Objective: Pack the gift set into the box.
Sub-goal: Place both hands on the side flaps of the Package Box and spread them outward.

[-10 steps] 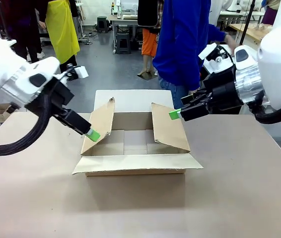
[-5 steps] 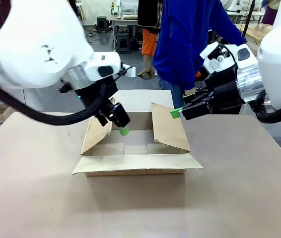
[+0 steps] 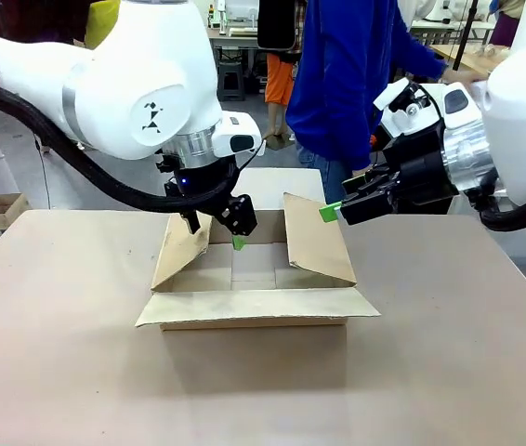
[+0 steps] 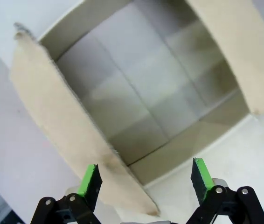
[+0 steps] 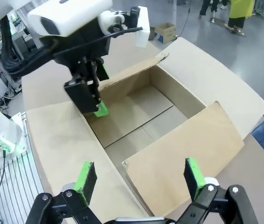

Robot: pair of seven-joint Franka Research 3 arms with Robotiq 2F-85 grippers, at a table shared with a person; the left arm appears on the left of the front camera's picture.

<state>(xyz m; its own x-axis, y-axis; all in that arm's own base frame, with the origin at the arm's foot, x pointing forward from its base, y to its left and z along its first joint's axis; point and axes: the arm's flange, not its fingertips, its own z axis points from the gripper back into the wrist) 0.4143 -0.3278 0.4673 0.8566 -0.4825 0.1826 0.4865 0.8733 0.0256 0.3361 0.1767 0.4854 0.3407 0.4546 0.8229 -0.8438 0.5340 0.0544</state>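
The box (image 3: 256,305) sits open and bare at the centre of the worktop (image 3: 449,353). The left hand (image 3: 237,240), fingers apart, hangs inside its left flap (image 3: 184,243). The right hand (image 3: 330,212), fingers also apart, hovers right of centre. This looks like flap-spreading; the next move would push that flap outward.

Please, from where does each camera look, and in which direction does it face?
Front view: fixed between the arms, facing across the table at the person; both arms show near the box.
Left wrist view: on the left wrist, looking down into the box; left gripper open at the bottom edge.
Right wrist view: on the right wrist, looking down over the box; right gripper open, left arm beyond.
Shared: both wrist views show the box's bare floor.
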